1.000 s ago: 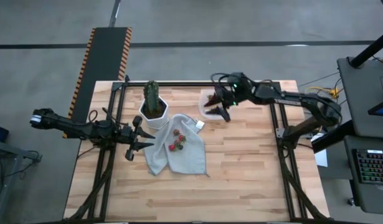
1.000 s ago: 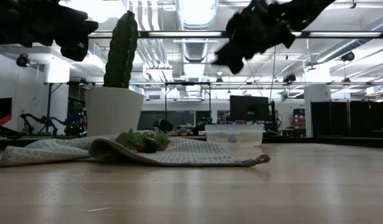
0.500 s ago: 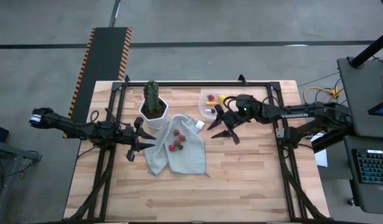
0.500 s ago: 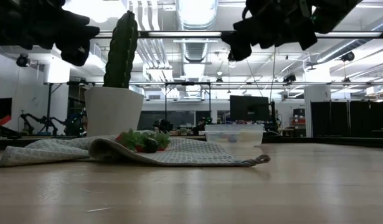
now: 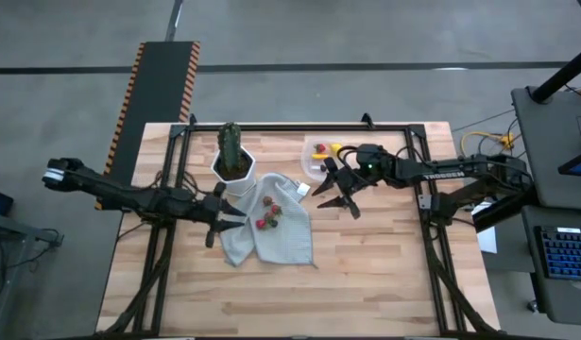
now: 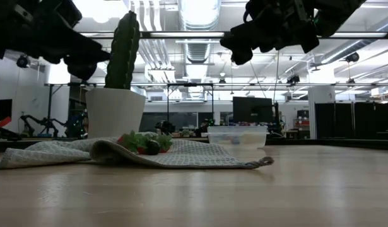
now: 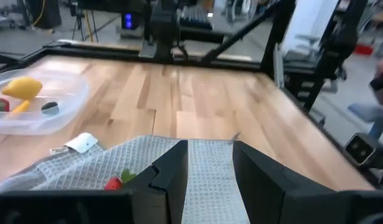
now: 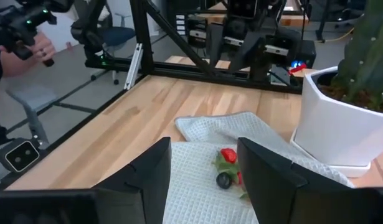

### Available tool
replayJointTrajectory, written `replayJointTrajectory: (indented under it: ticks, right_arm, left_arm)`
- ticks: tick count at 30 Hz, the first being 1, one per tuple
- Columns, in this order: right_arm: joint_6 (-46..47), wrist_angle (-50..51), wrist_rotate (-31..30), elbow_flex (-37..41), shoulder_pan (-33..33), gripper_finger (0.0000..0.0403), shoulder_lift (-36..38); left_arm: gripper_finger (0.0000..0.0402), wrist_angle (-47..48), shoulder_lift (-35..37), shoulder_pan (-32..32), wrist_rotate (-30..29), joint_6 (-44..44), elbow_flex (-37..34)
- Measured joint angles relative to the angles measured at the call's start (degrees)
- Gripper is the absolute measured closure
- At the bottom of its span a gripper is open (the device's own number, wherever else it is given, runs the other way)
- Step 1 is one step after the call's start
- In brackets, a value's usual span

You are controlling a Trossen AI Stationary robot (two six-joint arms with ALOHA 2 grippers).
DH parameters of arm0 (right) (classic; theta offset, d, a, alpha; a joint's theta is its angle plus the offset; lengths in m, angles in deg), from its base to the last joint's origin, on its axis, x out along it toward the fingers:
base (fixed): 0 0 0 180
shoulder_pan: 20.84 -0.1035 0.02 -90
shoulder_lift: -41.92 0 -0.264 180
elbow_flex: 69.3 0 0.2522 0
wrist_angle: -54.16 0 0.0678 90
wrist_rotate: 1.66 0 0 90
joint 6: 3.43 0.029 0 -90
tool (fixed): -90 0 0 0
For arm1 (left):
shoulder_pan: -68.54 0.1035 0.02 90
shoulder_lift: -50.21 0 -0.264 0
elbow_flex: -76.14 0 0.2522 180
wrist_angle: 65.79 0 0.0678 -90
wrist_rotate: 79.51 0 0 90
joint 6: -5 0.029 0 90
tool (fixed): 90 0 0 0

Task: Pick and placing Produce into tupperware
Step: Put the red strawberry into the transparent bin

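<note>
Red berries (image 5: 267, 215) with green leaves lie on a grey checked cloth (image 5: 276, 236) in the middle of the table; in the right wrist view a red berry (image 8: 228, 155) and a dark one (image 8: 223, 180) show. The clear tupperware (image 5: 312, 162) stands at the far side, holding a yellow lemon (image 7: 22, 87), a dark piece (image 7: 49, 107) and a red piece. My left gripper (image 5: 231, 219) hovers open at the cloth's left edge. My right gripper (image 5: 333, 200) hovers open just near of the tupperware, right of the cloth. Both hold nothing.
A green cactus in a white pot (image 5: 233, 162) stands on the cloth's far left corner, close to my left gripper. A small white tag (image 7: 79, 143) lies between cloth and tupperware. Bare wood (image 5: 375, 274) spreads over the near and right parts of the table.
My right gripper has left the spot above the tupperware, gone toward the table's near edge, then stayed almost still. The tupperware's contents now show from above. My left gripper has gone toward the table's right, up to the cloth's left edge.
</note>
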Motion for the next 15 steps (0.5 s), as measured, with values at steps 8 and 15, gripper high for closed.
replayJointTrajectory:
  ticks: [8, 15]
  right_arm:
    - [0.0, 0.1, 0.0, 0.0, 0.0, 0.0228, -0.1]
    - [0.0, 0.6, 0.0, 0.0, 0.0, 0.023, -0.1]
  left_arm:
    - [0.0288, 21.1, -14.3, -1.5, -3.7, 0.1, 13.0]
    - [0.0288, 24.0, -24.5, -1.5, -3.8, 3.6, 19.1]
